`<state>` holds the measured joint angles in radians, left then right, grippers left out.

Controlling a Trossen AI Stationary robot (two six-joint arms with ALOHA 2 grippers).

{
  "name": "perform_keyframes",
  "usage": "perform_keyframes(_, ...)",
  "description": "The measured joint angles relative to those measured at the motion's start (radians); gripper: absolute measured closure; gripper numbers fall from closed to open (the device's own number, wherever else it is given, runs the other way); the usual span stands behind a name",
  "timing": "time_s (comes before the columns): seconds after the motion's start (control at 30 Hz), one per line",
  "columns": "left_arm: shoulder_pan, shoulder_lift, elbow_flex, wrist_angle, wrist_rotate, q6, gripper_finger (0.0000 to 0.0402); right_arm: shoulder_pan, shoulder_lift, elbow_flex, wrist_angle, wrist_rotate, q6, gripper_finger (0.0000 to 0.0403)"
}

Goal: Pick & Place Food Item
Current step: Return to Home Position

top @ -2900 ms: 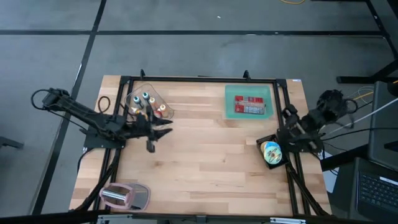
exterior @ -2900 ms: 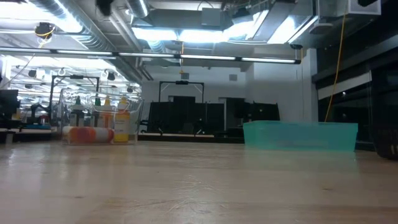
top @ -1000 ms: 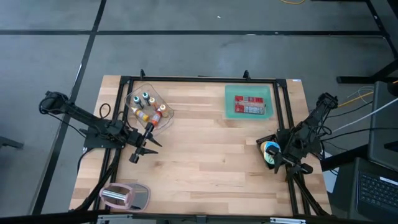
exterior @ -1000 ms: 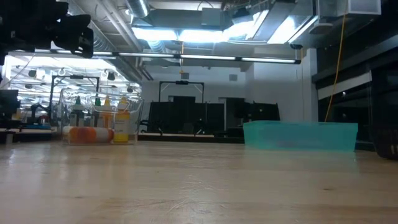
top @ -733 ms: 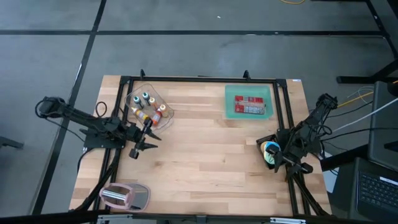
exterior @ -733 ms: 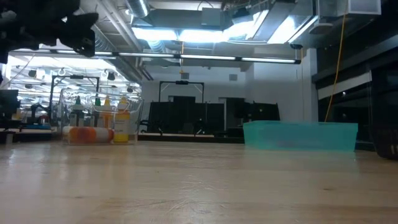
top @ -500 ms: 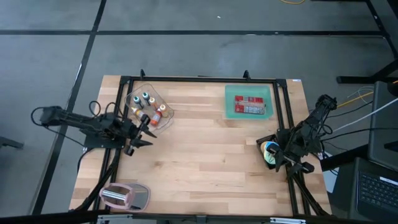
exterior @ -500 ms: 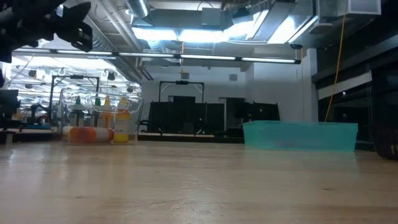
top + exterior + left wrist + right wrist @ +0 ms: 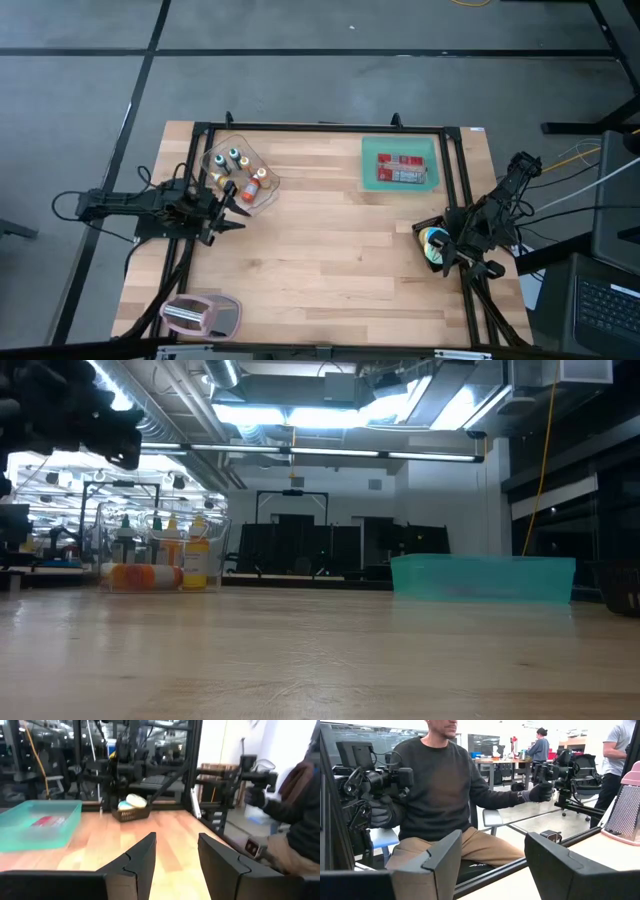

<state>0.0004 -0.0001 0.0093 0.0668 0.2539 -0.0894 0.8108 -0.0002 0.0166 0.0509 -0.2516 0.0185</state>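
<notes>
Smooth pale wooden table [image 9: 330,250], clear glossy plastic bin [image 9: 268,192], translucent teal plastic tray [image 9: 370,150], matt black metal frame [image 9: 320,128]

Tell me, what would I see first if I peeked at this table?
Probably the clear bin of colourful little bottles at the table's far left, with the left gripper just beside it, jaws open. Then the teal tray holding a red packet at the far right, and the right gripper by the table's right edge, jaws open too.
</notes>
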Motion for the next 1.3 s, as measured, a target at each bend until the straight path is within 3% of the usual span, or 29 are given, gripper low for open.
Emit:
perform_keyframes(0.6,0.016,0.015,0.0,-0.013,0.007,0.121,0.0262,0.0,0.05,-0.001,0.001,0.0,0.05,0.0188)
perform_keyframes(1.3,0.016,0.028,0.0,-0.013,0.006,0.05,0.0262,0.0,0.05,-0.001,0.001,0.0,0.052,0.0188)
